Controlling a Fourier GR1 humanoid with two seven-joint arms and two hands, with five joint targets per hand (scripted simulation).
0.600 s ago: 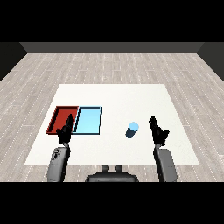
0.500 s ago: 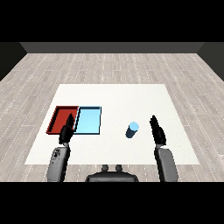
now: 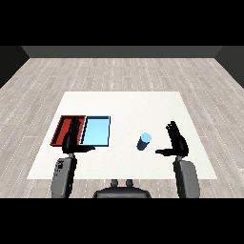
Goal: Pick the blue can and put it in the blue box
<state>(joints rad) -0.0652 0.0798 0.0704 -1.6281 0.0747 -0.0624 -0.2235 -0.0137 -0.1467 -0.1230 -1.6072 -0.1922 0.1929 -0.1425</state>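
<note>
A light blue can (image 3: 144, 141) stands upright on the white table, right of the trays. My right hand (image 3: 177, 142) hovers open to the can's right, fingers straight and thumb pointing toward it, a small gap between thumb and can. The light blue tray (image 3: 96, 130) lies left of the can with nothing in it. My left hand (image 3: 73, 137) is open, fingers straight, over the seam between the red tray (image 3: 64, 130) and the blue tray's near left corner.
The white table (image 3: 124, 107) stretches far beyond the trays. Its front edge runs beneath my forearms. Wooden floor surrounds the table.
My right hand has shifted slightly right, away from the can. The left hand has risen a little over the trays. The can has not moved.
</note>
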